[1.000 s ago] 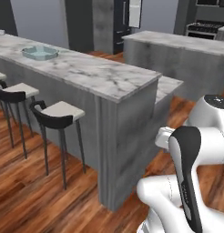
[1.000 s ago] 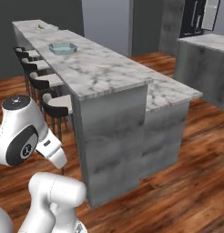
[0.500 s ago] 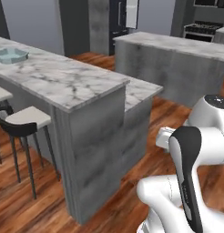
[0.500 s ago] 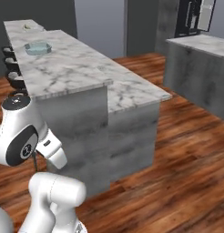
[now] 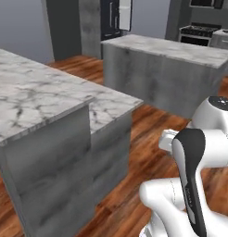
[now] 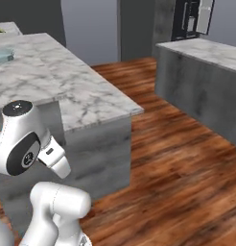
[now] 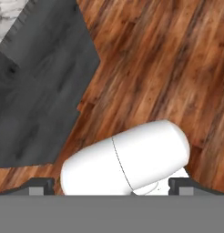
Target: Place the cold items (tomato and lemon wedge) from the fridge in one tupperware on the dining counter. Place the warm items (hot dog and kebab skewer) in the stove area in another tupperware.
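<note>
1. Left base view: dining counter (image 5: 37, 97) w/ white marble top and grey base fills the left; its lower end step (image 5: 111, 104) ends at a corner mid-frame. Kitchen island (image 5: 171, 69) stands beyond, across the wood floor (image 5: 153, 125). Fridge (image 5: 113, 18) dark, at top centre behind the island. Stove (image 5: 199, 34) at top right.
2. Right base view: same counter (image 6: 67, 81) on the left; pale blue-green tray (image 6: 2, 55) sits on it at the far left edge, partly cut off. Island (image 6: 206, 77) on the right, fridge (image 6: 189, 19) at top right.
3. Hand view: looks down at floor (image 7: 168, 59) and the counter's grey base (image 7: 36, 91). Gripper fingertips barely show at bottom; spread wide apart.
</note>
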Robot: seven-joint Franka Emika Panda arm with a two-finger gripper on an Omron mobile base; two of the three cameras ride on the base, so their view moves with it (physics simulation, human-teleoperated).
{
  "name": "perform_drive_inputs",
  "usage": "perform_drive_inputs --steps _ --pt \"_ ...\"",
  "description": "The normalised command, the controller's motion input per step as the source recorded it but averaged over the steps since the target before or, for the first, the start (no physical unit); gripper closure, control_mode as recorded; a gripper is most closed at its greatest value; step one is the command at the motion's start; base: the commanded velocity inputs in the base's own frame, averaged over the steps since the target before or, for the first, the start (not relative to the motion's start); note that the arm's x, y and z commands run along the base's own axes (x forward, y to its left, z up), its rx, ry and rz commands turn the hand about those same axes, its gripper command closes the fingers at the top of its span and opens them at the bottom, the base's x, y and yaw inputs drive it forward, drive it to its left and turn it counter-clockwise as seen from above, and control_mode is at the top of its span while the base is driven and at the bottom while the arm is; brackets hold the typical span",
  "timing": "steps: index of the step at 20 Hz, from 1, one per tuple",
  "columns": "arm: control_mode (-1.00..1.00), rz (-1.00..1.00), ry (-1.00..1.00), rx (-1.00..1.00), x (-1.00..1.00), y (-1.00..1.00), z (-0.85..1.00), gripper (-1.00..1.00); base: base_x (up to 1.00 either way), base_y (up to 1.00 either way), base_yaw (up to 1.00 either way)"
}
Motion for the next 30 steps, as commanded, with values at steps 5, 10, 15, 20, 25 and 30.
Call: perform_drive_inputs --steps 5,10,15,20,25,30 --pt "1.00 0.00 0.00 0.00 0.00 0.00 0.00 -1.00 0.52 -1.00 -0.13" --pt "1.00 0.00 0.00 0.00 0.00 0.00 0.00 -1.00 0.50 -1.00 -0.18" --pt "1.00 0.00 0.00 0.00 0.00 0.00 0.00 -1.00 0.56 -1.00 -0.15" --pt "1.00 0.00 0.00 0.00 0.00 0.00 0.00 -1.00 0.80 -1.00 -0.03" --pt "1.00 0.00 0.00 0.00 0.00 0.00 0.00 -1.00 0.89 -1.00 0.01" --pt "1.00 0.00 0.00 0.00 0.00 0.00 0.00 -1.00 0.84 -1.00 0.08"
